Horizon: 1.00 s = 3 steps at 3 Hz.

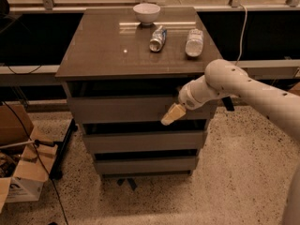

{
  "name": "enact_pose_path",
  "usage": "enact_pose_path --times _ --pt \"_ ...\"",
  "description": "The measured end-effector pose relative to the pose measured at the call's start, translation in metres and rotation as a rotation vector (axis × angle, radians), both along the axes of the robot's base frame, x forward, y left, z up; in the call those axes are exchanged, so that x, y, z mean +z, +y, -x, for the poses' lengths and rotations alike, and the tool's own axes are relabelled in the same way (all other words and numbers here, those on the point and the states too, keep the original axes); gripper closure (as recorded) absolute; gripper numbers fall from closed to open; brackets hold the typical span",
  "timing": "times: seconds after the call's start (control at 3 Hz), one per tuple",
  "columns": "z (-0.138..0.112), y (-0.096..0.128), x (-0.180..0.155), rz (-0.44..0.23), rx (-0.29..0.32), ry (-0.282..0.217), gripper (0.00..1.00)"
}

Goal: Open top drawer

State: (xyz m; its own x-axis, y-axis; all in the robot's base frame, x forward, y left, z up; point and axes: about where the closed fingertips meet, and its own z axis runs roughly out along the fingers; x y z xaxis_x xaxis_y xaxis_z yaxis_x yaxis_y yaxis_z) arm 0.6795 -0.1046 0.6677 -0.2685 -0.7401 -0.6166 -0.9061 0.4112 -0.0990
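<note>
The top drawer [123, 109] is the uppermost of three grey-brown flat fronts in the cabinet, with a dark gap above it under the tabletop [108, 46]. Its front stands about flush with the cabinet's face. My gripper [171, 115], tan-tipped on a white arm coming in from the right, sits at the lower right part of that drawer front, pointing down and left toward the gap below it. The middle drawer [140, 141] and the bottom drawer [143, 165] lie beneath.
On the tabletop stand a white bowl [146, 12], a lying can [158, 38] and a lying plastic bottle [194, 41]. Cardboard boxes [21, 172] and a black stand leg [63, 146] are on the floor at the left. Speckled floor lies in front.
</note>
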Motion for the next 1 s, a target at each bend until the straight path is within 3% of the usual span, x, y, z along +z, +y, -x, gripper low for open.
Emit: enact_pose_path --times 0.67,1.0 --pt "0.028 -0.03 0.016 0.037 -0.056 0.025 0.64" --pt "0.027 -0.03 0.016 0.037 -0.056 0.025 0.87"
